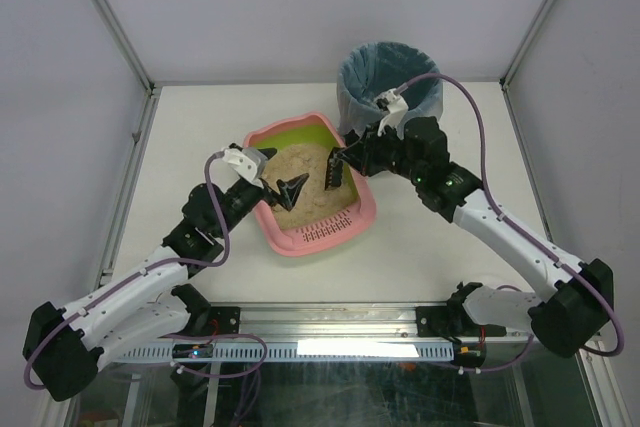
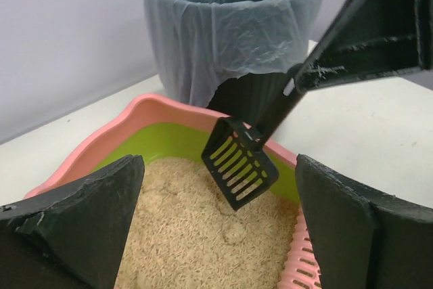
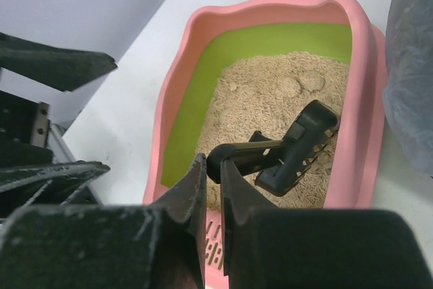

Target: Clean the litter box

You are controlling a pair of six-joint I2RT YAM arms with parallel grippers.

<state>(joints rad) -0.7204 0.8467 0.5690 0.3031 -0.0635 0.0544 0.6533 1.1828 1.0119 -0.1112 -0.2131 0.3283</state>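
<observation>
The right end effector (image 3: 212,167) is clamped narrow on the handle of a small black slotted plastic scoop (image 3: 298,147). It holds the scoop's head tilted well above the beige litter (image 3: 270,99). The head does not touch the litter. The left end effector (image 1: 285,190) hangs wide apart and holds nothing, over the left side of the shallow pink plastic litter box (image 1: 325,235) with its lime-green inner wall. The litter box sits at the centre of the top view on the white bench (image 1: 200,137). The round black bin lined with a blue bag (image 1: 352,87) is just beside its upper-right corner. The scoop looks empty and we see a few rounded lumps in the litter, so we judge the sifting and the tipping into the bin are not yet done.
</observation>
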